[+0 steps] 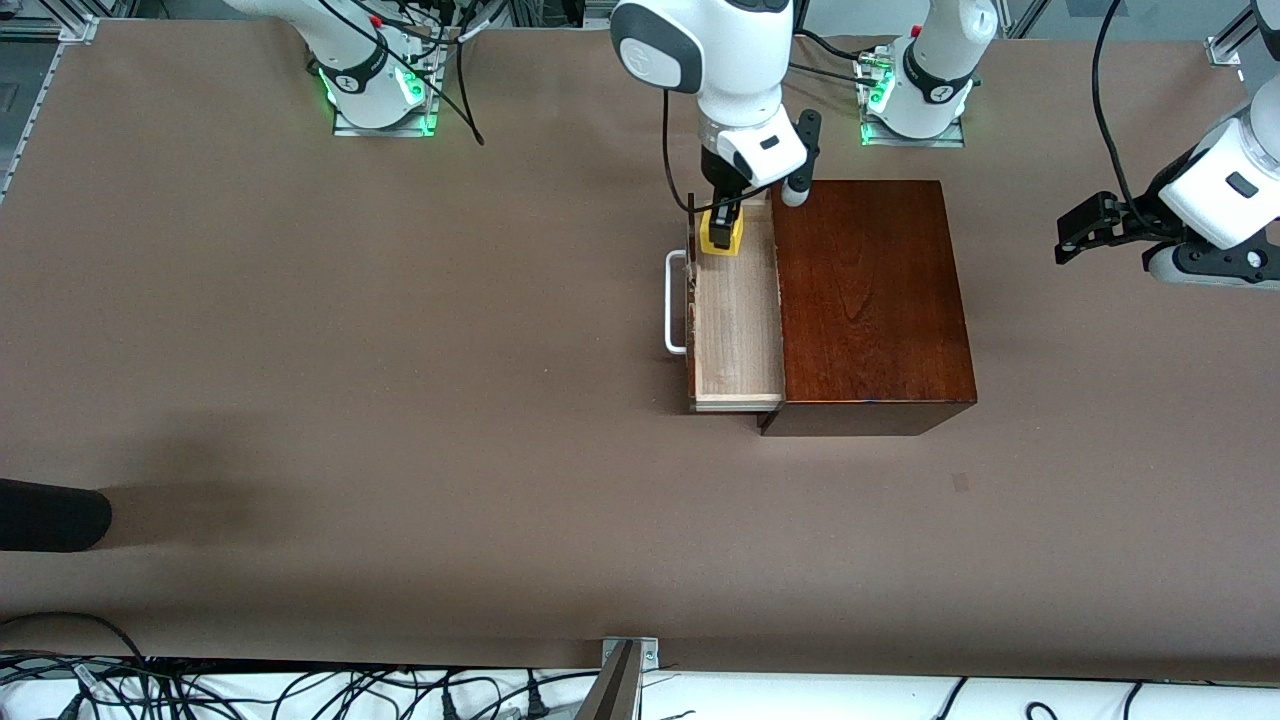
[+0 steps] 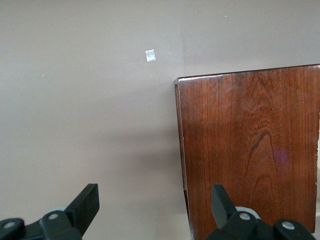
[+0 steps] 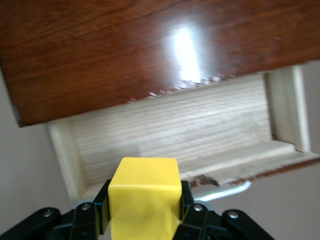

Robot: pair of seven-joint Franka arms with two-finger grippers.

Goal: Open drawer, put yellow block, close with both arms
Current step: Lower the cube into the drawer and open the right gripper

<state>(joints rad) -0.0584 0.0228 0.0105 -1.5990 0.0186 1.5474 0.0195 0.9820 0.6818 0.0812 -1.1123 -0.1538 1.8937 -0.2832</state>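
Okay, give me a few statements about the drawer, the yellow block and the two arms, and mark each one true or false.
1. The drawer is pulled open. True.
2. The yellow block lies loose on the table. False: the right end effector grips it over the open drawer.
3. The left end effector is open. True.
4. The left end effector holds the drawer handle. False: it holds nothing, out toward the left arm's end of the table.
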